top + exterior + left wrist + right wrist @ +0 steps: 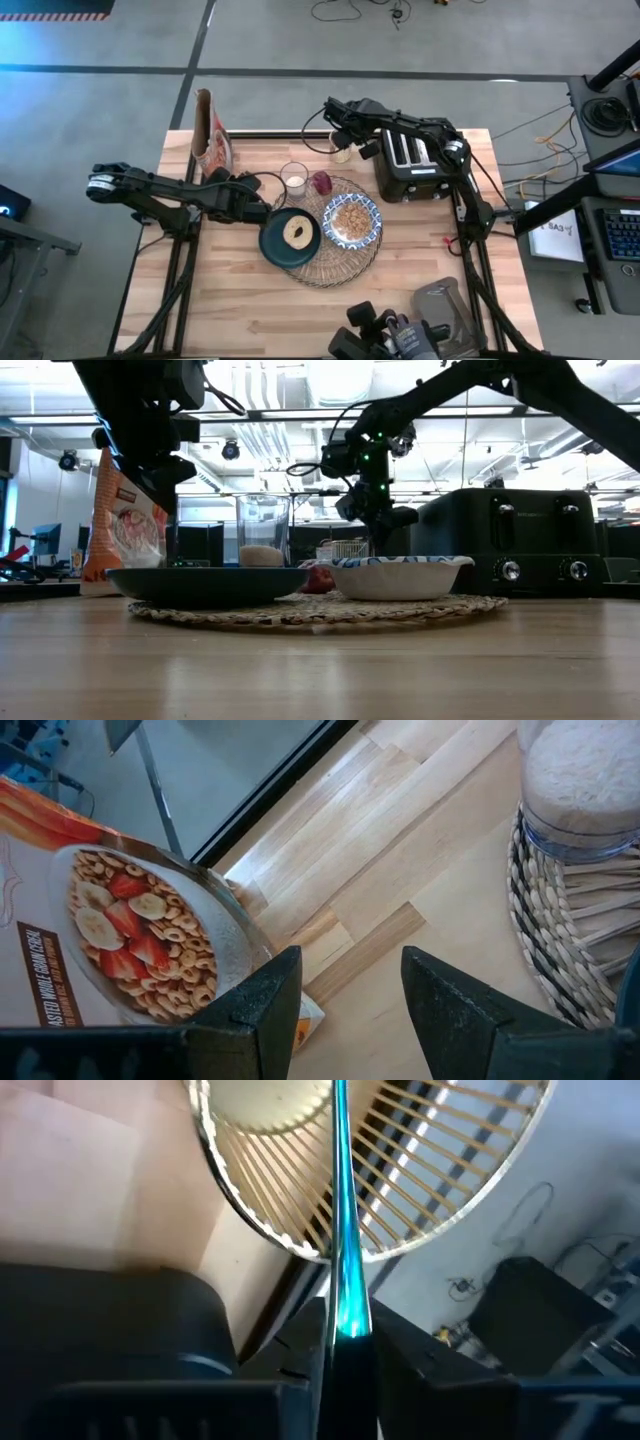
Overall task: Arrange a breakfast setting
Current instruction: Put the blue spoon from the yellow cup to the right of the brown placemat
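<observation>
Your right gripper (343,135) hangs over the table's (250,320) far edge beside the toaster (412,165), pinching the spoon (342,1250) by its handle. Carry it level toward the placemat (330,270) and lay it just beside the bowl (352,220), clear of the glass (294,180). The left gripper (345,995) waits spread and empty beside the plate (272,240), near the cereal box (110,930).

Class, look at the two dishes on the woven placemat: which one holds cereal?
The blue-and-white patterned bowl, on the toaster's side of the placemat, holds cereal. The dark teal plate beside it carries a single ring-shaped piece of food instead.
</observation>
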Controlling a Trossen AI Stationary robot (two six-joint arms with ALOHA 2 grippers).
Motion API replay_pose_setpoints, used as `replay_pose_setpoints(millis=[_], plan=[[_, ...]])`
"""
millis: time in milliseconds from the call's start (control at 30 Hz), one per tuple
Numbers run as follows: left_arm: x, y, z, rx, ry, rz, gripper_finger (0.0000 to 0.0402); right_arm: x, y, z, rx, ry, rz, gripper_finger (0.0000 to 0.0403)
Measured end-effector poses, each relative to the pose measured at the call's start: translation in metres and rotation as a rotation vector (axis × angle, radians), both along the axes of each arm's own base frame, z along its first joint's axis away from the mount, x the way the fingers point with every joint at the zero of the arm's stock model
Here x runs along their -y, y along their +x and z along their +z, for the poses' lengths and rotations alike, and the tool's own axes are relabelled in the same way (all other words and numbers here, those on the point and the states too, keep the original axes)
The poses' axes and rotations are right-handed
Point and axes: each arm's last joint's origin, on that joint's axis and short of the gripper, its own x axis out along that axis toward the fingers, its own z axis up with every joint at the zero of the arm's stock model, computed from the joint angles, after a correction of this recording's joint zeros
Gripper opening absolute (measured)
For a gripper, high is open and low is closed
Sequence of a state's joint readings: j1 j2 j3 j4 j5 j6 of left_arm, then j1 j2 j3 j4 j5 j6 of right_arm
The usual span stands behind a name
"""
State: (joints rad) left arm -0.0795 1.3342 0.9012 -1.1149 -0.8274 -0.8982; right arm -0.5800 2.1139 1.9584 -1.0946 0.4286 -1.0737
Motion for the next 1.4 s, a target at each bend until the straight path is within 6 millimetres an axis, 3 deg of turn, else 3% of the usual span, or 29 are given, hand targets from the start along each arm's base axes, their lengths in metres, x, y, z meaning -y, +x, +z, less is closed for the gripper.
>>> replay_pose_setpoints(millis=[433,933,1200,1400], plan=[[0.0,0.0,0.0,0.0,0.001,0.0,0.0157,-0.006,0.002,0.002,-0.024,-0.009,0.023,0.0009],[0.0,0.0,0.0,0.001,0.001,0.0,0.0157,-0.019,-0.007,0.029,-0.001,-0.011,0.012,0.0008],[0.0,0.001,0.0,0.006,0.0,0.0,0.0157,-0.019,-0.007,0.028,0.048,-0.01,-0.068,0.0011],[0.0,0.001,0.0,0.007,0.0,0.0,0.0157,-0.019,-0.006,0.025,0.065,0.017,-0.083,0.0045]])
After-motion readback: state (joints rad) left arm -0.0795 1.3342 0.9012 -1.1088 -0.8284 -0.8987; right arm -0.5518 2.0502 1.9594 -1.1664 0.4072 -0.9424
